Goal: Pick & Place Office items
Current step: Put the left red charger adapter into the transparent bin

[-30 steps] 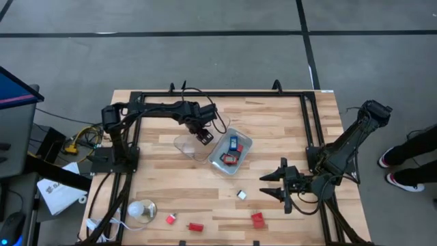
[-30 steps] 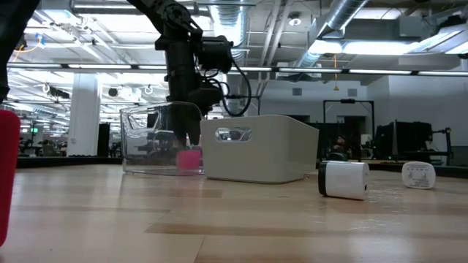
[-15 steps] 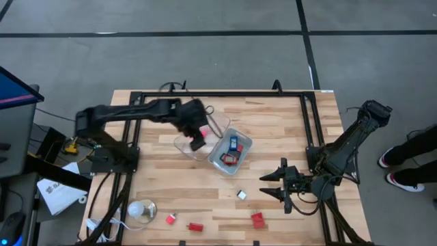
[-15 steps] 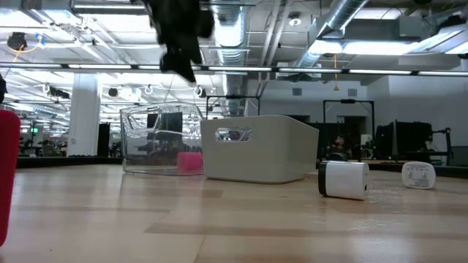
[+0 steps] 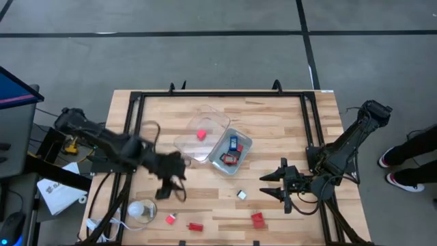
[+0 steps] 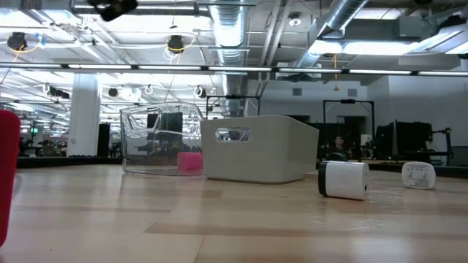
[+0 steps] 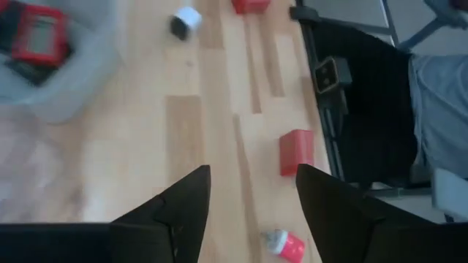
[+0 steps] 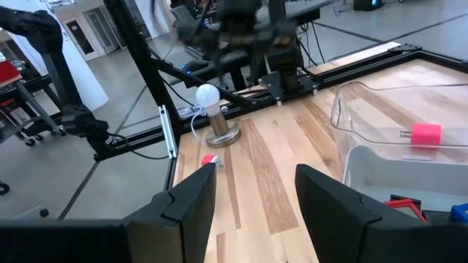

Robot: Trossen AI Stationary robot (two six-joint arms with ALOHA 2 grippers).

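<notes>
1. Though blurred in the high view, the left gripper (image 5: 168, 183) hangs over bare table (image 5: 273, 130) near the front left; the right gripper (image 5: 273, 184) waits at front right, fingers spread, holding nothing. A red piece (image 5: 201, 134) lies in the clear tray (image 5: 217, 121); blue and red pieces (image 5: 231, 152) fill the grey tray (image 5: 246, 144).
2. Low view: the pink-looking piece (image 6: 189, 161) sits behind the clear tray's wall; a white piece (image 6: 344, 180) stands alone.
3. Left wrist: fingers (image 7: 175, 212) parted, empty, above a red block (image 7: 295, 152).
4. Right wrist: fingers (image 8: 191, 197) apart, empty.
</notes>
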